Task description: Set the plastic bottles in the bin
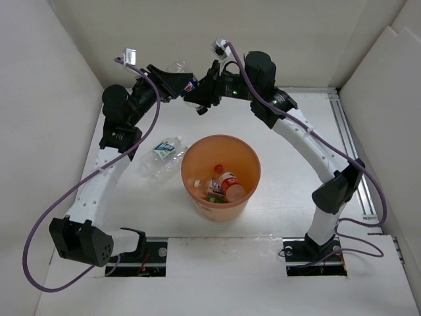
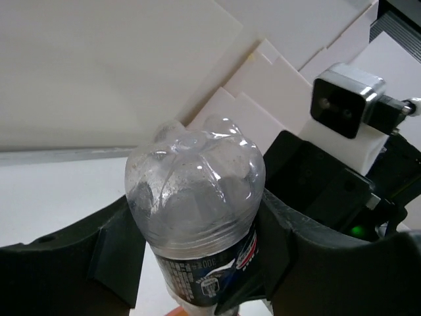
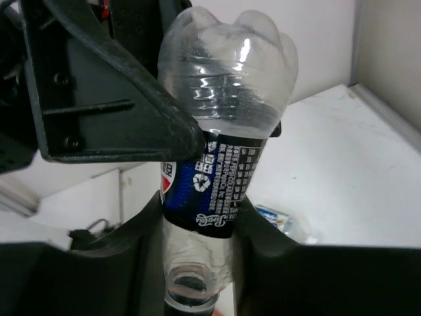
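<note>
White walls box in a white table, and dead centre stands the orange bin, a red-capped bottle lying inside among others. Clear bottles lie loose just left of it. Up at the far side, both arms meet on 1 dark-labelled bottle. The left gripper is clamped below its bulging base, the right gripper is clamped lower, around label and neck. The long axis runs through both grips, base end up in both wrist views. From there the bin lies toward the arm bases and below, about equally near either arm. My read: 1 grip must let go first.
</note>
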Robot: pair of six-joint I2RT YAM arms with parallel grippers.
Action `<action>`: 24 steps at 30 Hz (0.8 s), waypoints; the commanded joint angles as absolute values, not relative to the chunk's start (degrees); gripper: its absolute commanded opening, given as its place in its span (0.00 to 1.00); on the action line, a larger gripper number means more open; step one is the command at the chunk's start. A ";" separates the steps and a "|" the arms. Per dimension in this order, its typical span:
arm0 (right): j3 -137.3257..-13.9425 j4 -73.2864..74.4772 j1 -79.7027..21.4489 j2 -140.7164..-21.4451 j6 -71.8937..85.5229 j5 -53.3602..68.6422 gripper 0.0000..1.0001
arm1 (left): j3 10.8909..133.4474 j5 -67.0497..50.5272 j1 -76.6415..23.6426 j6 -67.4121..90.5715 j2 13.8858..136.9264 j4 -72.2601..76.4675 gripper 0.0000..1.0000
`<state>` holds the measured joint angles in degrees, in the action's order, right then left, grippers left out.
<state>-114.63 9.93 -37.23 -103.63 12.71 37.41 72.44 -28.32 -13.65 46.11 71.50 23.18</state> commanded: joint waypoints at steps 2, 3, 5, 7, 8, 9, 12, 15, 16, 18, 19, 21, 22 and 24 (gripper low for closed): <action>-113.31 3.87 -37.44 -101.87 13.97 36.56 0.09 | 71.02 -34.19 -14.77 47.64 68.91 29.18 0.43; -112.51 3.87 -37.44 -101.00 13.97 36.56 0.03 | 71.02 -34.19 -14.77 47.64 68.91 29.18 0.57; -110.40 3.87 -37.44 -99.59 13.97 36.04 0.00 | 71.02 -32.62 -14.77 46.07 67.59 28.66 1.00; -105.23 3.87 -37.44 -95.83 13.37 33.77 0.00 | 73.89 -28.94 -14.77 42.04 66.98 23.07 1.00; -102.77 3.87 -37.44 -94.06 13.36 33.75 0.00 | 73.92 -27.00 -14.77 42.01 66.97 20.16 1.00; -97.26 3.87 -37.44 -92.13 12.32 32.10 0.00 | 76.79 -24.81 -14.77 37.92 66.97 17.08 1.00; -88.71 3.87 -37.44 -84.31 11.17 28.49 0.00 | 80.24 -14.00 -14.07 33.67 66.97 7.31 1.00; -78.60 3.25 -37.97 -77.36 11.16 24.63 0.00 | 80.77 -6.10 -12.58 33.13 66.45 2.57 1.00; -73.88 2.73 -39.80 -75.78 11.16 23.13 0.00 | 80.16 -4.76 -12.05 33.13 66.45 1.33 1.00; -70.15 2.72 -40.43 -71.56 10.64 20.93 0.03 | 80.16 -0.47 -12.04 33.93 66.45 -2.18 1.00; -68.66 2.20 -41.30 -70.50 10.63 20.40 0.24 | 78.76 0.08 -12.04 33.93 66.45 -2.98 1.00; -65.49 2.20 -42.01 -67.78 10.63 19.60 0.65 | 78.05 0.96 -12.04 33.93 67.58 -5.96 1.00; -64.87 2.20 -42.79 -66.98 10.63 19.60 0.79 | 78.05 1.66 -12.04 34.53 67.59 -6.93 1.00; -63.11 2.72 -44.20 -64.44 10.63 18.46 1.00 | 75.59 2.19 -12.04 34.54 67.59 -8.61 1.00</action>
<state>-64.27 5.65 -42.78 -67.77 11.51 21.71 77.52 -1.80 -11.99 35.33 67.55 -3.66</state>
